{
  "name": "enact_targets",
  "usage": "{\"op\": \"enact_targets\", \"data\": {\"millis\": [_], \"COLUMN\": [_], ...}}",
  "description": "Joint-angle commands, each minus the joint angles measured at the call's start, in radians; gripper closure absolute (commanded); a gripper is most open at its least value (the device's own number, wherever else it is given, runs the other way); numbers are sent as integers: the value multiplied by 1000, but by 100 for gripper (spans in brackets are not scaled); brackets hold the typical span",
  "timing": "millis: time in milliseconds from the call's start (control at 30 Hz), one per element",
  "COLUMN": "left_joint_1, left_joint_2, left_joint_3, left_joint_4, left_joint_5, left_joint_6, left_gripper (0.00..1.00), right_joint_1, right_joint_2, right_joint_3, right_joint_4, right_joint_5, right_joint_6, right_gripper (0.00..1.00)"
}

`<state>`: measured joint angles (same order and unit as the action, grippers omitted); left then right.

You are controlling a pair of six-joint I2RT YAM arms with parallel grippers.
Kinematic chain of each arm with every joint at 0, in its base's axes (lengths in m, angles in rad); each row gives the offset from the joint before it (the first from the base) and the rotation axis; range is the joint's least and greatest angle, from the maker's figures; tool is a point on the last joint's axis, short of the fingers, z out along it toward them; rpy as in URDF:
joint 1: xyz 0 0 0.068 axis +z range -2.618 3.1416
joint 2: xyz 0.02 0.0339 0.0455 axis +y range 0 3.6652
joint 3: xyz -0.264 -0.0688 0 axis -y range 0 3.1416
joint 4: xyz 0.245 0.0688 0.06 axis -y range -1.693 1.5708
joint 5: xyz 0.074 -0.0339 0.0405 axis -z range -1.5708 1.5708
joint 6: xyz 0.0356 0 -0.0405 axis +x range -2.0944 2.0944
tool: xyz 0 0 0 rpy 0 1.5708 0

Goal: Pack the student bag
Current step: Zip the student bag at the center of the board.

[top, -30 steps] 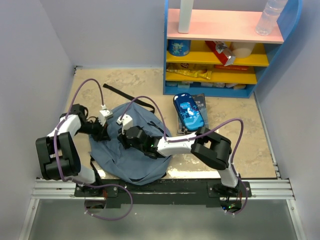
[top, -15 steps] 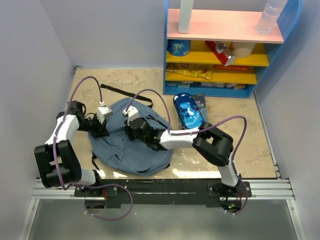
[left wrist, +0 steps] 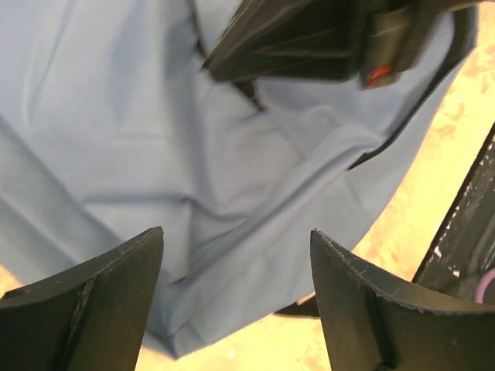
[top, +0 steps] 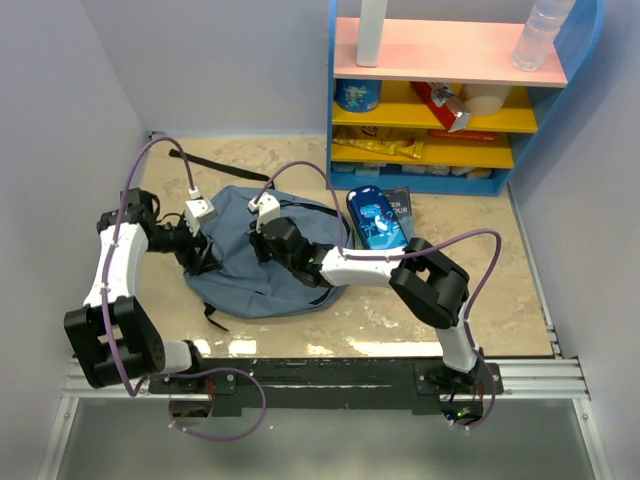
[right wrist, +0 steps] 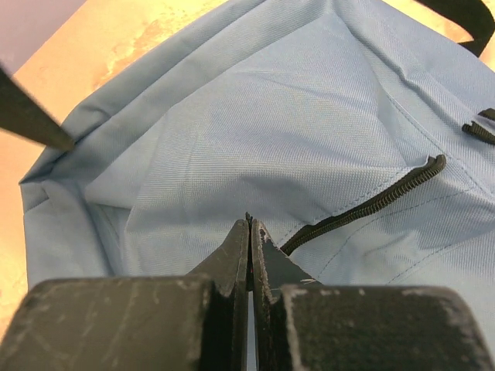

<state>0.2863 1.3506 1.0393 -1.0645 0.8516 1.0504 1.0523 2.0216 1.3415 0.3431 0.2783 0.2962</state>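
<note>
Left claw [left wrist: 232, 294] gapes open over the left edge of the student bag [top: 255, 275], right claw [right wrist: 249, 232] closed above its middle; lying left-centre on the surface [top: 480, 270], it looks soft and limp, best pinched beside the zipper [right wrist: 363, 202].

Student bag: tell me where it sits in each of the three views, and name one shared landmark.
Top external: the student bag lies left of centre on the table.
Left wrist: its blue fabric fills most of the frame.
Right wrist: its blue fabric fills the middle and right.
Shared landmark: the sandy table edging the bag.
</note>
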Motion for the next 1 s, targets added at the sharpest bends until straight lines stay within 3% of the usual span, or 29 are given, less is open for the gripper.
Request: {"op": "enact_targets", "data": {"millis": [0,133,267,400,467,567,600,767,967], "left_joint_1": [-85,-235,-271,-271,-271,-266,-225,-3,47], "left_joint_2": [-108,-240,-225,-194,-186,-160,-150,-3,87], "left_joint_3": [-83,-225,-237,-217,-206,-212,-216,-138,-203], "left_joint_4": [33,364,535,496,386,348,345,240,300], "left_joint_5": [105,6,-32,-92,-109,-267,-323,-330,-378], "left_joint_6": [-65,-330,-424,-337,-198,-103,-81,43,68], "left_gripper": [19,20,21,21,21,22,22,25,26], "right_joint_1": [-3,-3,-5,-3,-3,-6,-6,-11,-12], "right_joint_2": [-60,-57,-46,-17,3,9,9,-4,6], "right_joint_3": [16,12,48,110,145,147,143,94,55], "right_joint_4": [17,16,-15,-70,-95,-108,-115,-113,-92], "right_joint_5": [7,-10,-24,-25,-15,-2,7,25,2], "right_joint_6": [40,70,96,115,124,126,124,123,135], "right_gripper": [100,100,100,100,100,100,100,100,100]}}
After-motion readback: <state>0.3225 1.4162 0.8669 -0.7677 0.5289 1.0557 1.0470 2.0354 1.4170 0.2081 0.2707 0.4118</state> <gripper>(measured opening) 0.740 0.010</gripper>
